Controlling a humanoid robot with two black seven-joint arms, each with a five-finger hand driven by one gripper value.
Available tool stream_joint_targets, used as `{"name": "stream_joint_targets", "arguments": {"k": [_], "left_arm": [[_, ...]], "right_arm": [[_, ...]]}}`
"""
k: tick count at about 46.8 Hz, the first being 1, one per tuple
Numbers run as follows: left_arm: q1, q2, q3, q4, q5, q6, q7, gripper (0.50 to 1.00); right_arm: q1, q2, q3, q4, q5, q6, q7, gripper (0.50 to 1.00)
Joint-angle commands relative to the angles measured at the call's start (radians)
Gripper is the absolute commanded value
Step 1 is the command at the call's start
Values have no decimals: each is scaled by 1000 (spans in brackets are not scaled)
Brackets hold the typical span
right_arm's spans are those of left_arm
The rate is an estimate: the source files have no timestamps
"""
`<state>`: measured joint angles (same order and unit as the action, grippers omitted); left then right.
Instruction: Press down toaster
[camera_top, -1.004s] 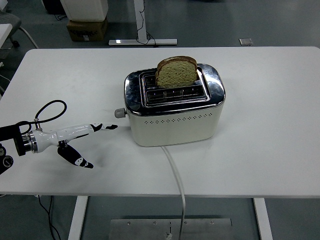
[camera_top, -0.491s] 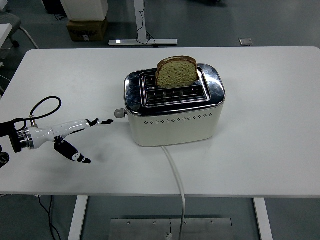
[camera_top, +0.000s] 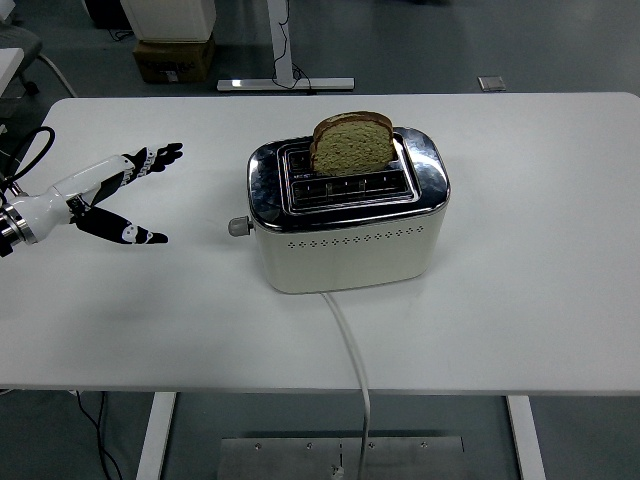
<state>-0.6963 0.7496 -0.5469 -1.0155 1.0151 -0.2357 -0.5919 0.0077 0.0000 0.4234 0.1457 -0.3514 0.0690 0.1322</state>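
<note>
- The wide white rectangular table (camera_top: 560, 300) is seen filling most of the view.
- A cream-bodied two-slot toaster with a shiny chrome top (camera_top: 347, 212) is set near the table's centre, its small grey lever knob (camera_top: 238, 227) projecting at 9 o'clock.
- A white power cord (camera_top: 350, 350) is run from the toaster towards 6 o'clock, over the near edge.
- The left hand (camera_top: 115, 195), white-sleeved with black fingers, is held at 9 o'clock, well apart from the knob, fingers spread and nothing gripped.
- A brown slice of bread (camera_top: 352, 142) is stood upright in the rear slot.
</note>
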Motion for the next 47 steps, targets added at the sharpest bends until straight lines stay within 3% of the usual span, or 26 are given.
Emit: {"name": "stream_joint_targets", "arguments": {"k": [1, 14, 31, 47], "left_arm": [[0, -3, -4, 11, -90, -2, 1, 1000], [-15, -32, -4, 34, -449, 4, 1, 1000], [-19, -214, -5, 236, -829, 15, 1, 1000], [-55, -314, -5, 368, -975, 30, 1, 1000]], "right_arm": [[0, 0, -2, 0, 0, 0, 0, 1000], [0, 0, 0, 0, 0, 0, 0, 1000], [0, 0, 0, 0, 0, 0, 0, 1000], [2, 0, -3, 3, -4, 0, 1, 1000]]}}
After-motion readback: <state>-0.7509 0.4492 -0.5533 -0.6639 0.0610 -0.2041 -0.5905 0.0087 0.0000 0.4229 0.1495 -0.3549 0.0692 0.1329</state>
